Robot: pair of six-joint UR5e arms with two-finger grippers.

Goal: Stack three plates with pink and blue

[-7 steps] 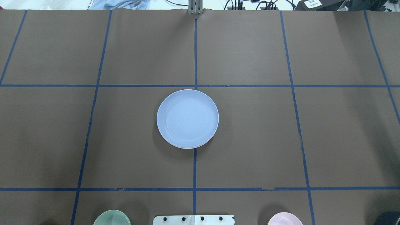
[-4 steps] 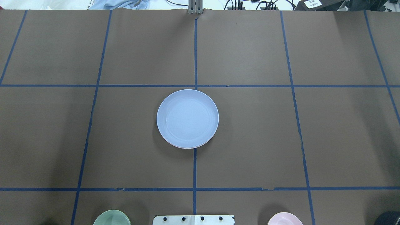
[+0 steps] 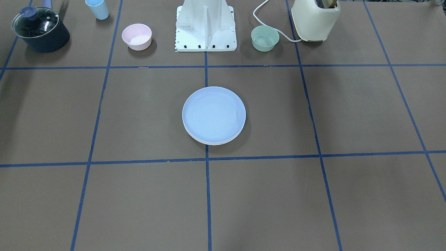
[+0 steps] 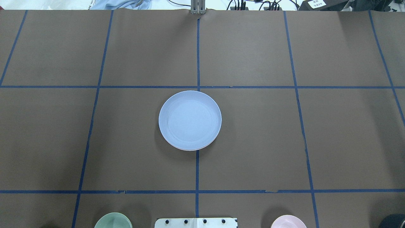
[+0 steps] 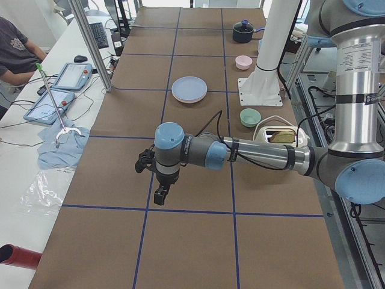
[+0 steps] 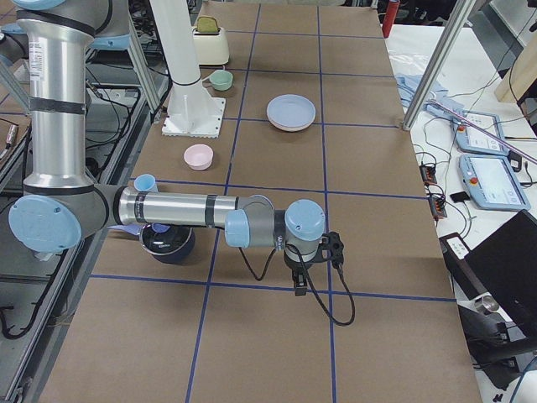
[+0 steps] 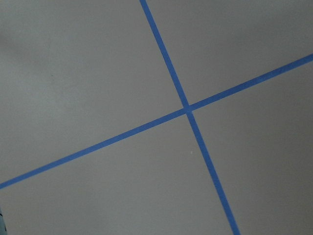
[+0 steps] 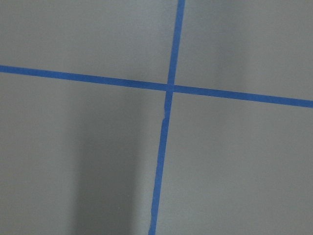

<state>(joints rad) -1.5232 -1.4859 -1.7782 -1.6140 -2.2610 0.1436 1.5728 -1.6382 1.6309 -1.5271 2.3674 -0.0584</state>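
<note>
On the table [image 4: 284, 142], the blue plate [image 4: 190, 119] lies on the pink plate [image 4: 190, 149], so stacking looks done. I cannot tell if the jaws are spread or pressed together.

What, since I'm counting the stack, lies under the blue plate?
A thin rim of the pink plate peeks out below the blue plate. The rest is covered, so whether a third plate lies beneath cannot be told.
</note>
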